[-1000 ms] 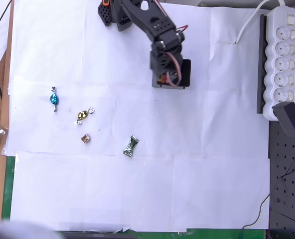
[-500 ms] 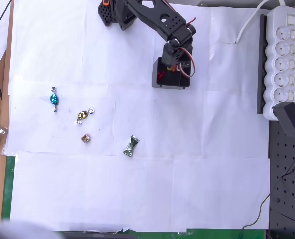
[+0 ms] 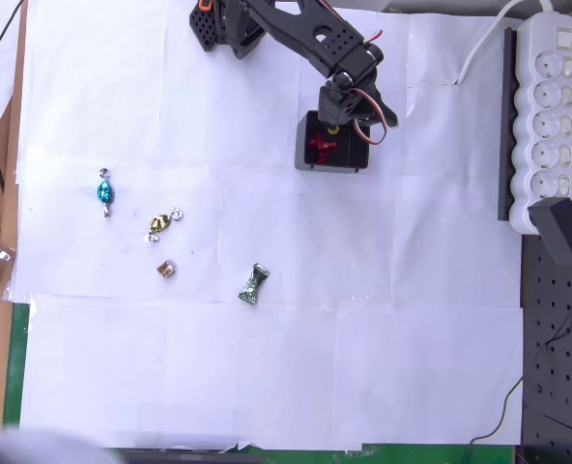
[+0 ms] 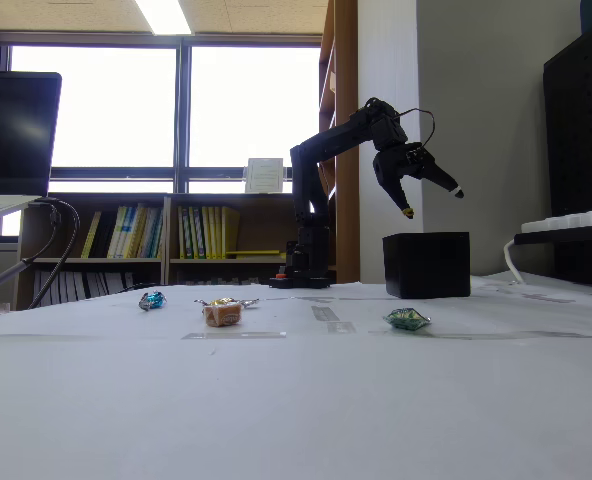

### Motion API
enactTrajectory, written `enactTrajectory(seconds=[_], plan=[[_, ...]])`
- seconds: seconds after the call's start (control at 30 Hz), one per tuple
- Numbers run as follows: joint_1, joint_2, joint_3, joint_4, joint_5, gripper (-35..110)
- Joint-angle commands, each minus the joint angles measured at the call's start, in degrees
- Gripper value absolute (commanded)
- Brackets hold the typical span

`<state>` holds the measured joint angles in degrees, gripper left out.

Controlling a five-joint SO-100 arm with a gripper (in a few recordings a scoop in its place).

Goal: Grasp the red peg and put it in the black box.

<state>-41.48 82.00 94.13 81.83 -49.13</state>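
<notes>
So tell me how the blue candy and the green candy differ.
Colour: the blue candy has shiny blue foil, the green candy darker green foil. Place: in the overhead view the blue candy lies far left on the white paper, the green candy lower and nearer the black box. Pose: the blue candy lies nearly upright in that view, the green candy tilted. Both are twist-wrapped and lie loose, apart from the pincer.

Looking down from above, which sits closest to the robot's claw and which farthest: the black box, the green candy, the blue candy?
From the gripper:
1. Black box, just below-left of it.
2. Green candy, lower down the paper.
3. Blue candy, far left.
</notes>
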Motion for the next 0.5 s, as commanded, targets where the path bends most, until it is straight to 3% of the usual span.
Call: enactTrajectory(seconds=[0.0, 0.13, 0.17, 0.2, 0.23, 0.37, 0.47], plan=[[0.8, -5.0, 1.4, 1.1, -2.4, 45], [3.2, -7.2, 2.8, 4.0, -4.9, 38], [4.0, -8.1, 3.5, 5.1, -5.4, 27], [4.9, -9.2, 4.2, 5.5, -4.9, 7], [6.1, -10.5, 4.7, 5.5, -4.5, 0], [11.3, -18.3, 2.8, 4.1, -11.2, 0], [15.9, -25.5, -4.1, -7.3, -16.7, 0]])
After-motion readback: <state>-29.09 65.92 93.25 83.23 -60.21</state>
